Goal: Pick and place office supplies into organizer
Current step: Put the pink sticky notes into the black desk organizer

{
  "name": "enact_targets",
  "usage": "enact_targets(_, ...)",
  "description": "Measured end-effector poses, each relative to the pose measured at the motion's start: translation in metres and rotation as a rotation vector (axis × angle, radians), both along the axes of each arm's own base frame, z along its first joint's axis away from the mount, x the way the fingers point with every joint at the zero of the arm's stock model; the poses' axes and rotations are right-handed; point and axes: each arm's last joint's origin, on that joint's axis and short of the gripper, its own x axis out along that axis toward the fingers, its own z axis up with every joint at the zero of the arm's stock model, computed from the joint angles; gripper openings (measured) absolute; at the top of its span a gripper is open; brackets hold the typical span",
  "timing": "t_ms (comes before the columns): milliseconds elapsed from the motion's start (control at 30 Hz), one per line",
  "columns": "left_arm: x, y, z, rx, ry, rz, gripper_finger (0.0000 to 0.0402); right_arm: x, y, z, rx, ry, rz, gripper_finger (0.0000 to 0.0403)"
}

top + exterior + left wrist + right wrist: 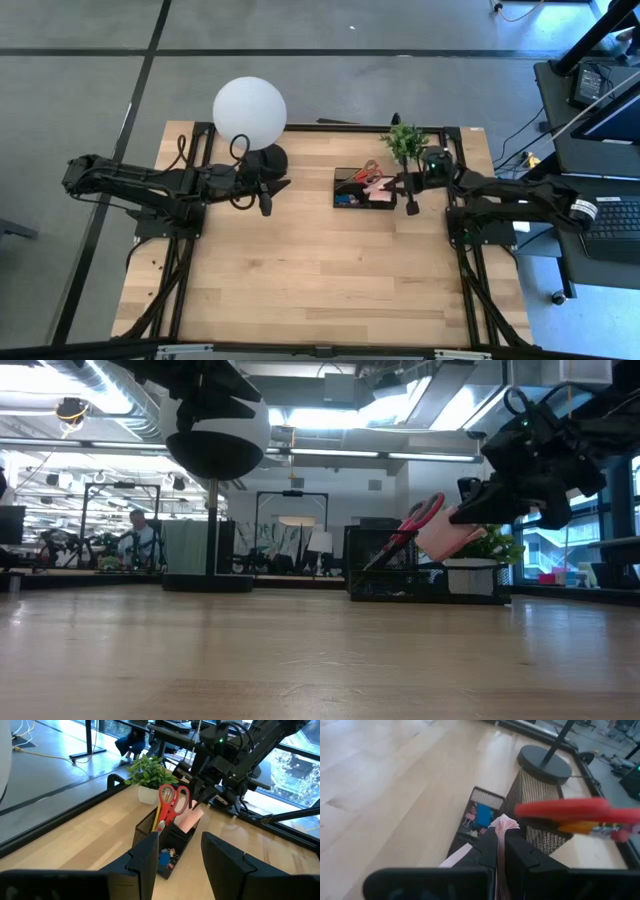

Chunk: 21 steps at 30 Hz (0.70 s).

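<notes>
Right now, pinching the pink sticky-note pad (504, 827) in the right claw (410, 207), centre-right of the high frame, directly over the organizer (362, 188) and angled down into it; left claw (265, 205) spread, well apart.

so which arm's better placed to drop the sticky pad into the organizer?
Right. The right gripper is shut on the pink sticky-note pad directly over the organizer. The left gripper sits open, well away beside the lamp base.
</notes>
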Motion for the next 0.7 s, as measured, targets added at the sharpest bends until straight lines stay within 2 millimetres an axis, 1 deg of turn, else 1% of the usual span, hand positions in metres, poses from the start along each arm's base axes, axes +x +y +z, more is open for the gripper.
enact_targets(700,0.000,0.001,0.000,0.007,0.000,0.028,0.0143,0.012,-0.009,-0.027,0.023,0.069,0.034,0.0020)
